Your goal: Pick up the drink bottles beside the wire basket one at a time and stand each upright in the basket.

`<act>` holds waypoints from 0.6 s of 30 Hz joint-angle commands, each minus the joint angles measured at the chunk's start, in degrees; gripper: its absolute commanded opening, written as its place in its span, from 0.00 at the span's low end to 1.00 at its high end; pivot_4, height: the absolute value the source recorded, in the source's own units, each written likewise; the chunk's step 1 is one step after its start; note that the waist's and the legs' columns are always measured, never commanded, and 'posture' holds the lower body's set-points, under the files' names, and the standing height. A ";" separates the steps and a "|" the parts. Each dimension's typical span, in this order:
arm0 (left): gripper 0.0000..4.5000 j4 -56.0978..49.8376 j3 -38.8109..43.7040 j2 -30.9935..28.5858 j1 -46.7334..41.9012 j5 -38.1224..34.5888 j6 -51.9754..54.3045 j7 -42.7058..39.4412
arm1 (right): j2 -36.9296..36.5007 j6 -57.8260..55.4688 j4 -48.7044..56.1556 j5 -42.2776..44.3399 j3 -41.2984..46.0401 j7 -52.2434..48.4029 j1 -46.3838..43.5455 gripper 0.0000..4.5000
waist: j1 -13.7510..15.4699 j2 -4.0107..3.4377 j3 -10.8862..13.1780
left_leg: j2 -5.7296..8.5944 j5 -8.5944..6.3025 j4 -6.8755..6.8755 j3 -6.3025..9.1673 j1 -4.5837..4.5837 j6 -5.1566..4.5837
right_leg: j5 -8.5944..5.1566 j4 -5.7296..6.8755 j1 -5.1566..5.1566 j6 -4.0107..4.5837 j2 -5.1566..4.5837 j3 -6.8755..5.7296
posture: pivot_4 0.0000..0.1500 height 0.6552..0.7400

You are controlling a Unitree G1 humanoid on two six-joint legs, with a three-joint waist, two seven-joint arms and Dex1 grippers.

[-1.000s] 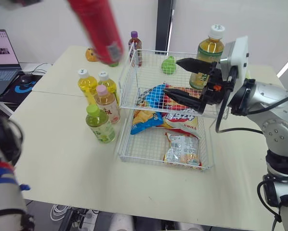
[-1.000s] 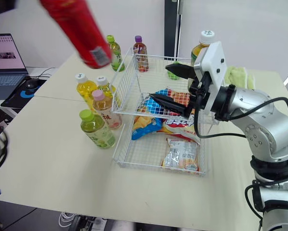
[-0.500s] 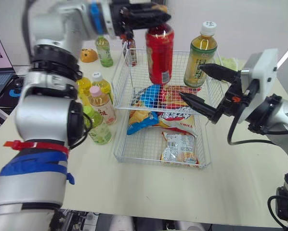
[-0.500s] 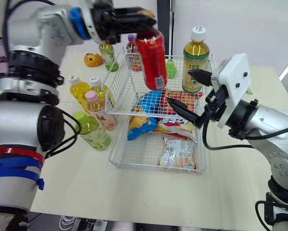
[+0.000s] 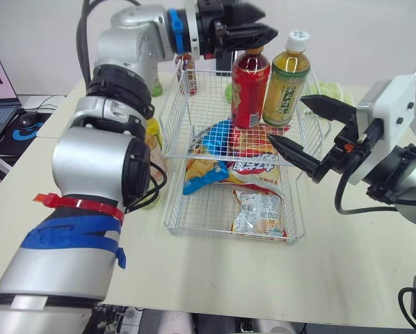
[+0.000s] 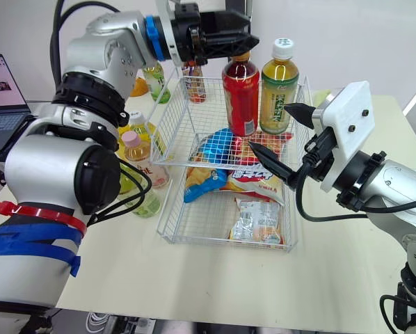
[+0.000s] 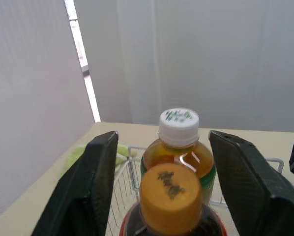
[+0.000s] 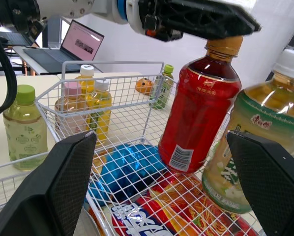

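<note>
The red bottle (image 5: 248,90) stands upright in the upper tier of the wire basket (image 5: 208,72), just beside the green tea bottle (image 5: 286,83). The left gripper (image 5: 259,23) sits over the red bottle's orange cap, fingers apart and clear of it. The right gripper (image 5: 287,120) hovers at the basket's right side, fingers spread wide. A pink-capped bottle (image 6: 141,161) stands on the counter (image 5: 333,278) left of the basket
</note>
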State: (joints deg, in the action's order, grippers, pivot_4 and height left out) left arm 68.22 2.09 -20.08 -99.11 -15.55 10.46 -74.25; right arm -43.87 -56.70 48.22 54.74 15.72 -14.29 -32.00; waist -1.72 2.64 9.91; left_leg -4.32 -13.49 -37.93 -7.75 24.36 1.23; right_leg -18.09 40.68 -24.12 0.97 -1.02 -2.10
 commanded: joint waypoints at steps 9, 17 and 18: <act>1.00 -11.35 6.19 -12.71 5.75 -1.03 5.68 2.15 | -0.12 4.85 -4.74 1.02 -4.39 -7.78 -3.47 1.00 | -0.96 -0.06 -0.03 | -0.05 0.01 -0.06 -0.01 -0.13 0.02 | 0.00 0.22 -0.01 0.00 0.06 0.09 | 1.00 1.00; 1.00 -52.83 25.00 -30.67 42.93 -6.65 21.37 16.00 | 3.43 12.15 -17.16 -3.85 -13.99 -23.04 -11.86 1.00 | -2.10 -0.07 -0.03 | -0.17 0.04 -0.06 -0.16 -0.35 0.06 | 0.01 0.39 0.03 0.03 0.07 0.28 | 1.00 1.00; 1.00 -59.12 29.52 -31.44 49.85 -7.48 23.81 17.89 | 4.29 13.13 -18.73 -4.59 -15.15 -24.84 -12.84 1.00 | -1.81 -0.05 -0.04 | -0.16 0.03 -0.03 -0.14 -0.34 0.06 | 0.01 0.36 0.03 0.03 0.06 0.29 | 1.00 1.00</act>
State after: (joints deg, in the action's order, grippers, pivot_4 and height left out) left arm 20.51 24.54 -49.46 -53.82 -20.50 30.53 -59.79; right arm -40.55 -46.30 30.88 51.33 1.72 -35.81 -42.75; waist -3.53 2.59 9.87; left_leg -4.48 -13.46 -38.02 -7.80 24.05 1.29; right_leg -18.08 41.06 -24.07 0.99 -0.96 -1.88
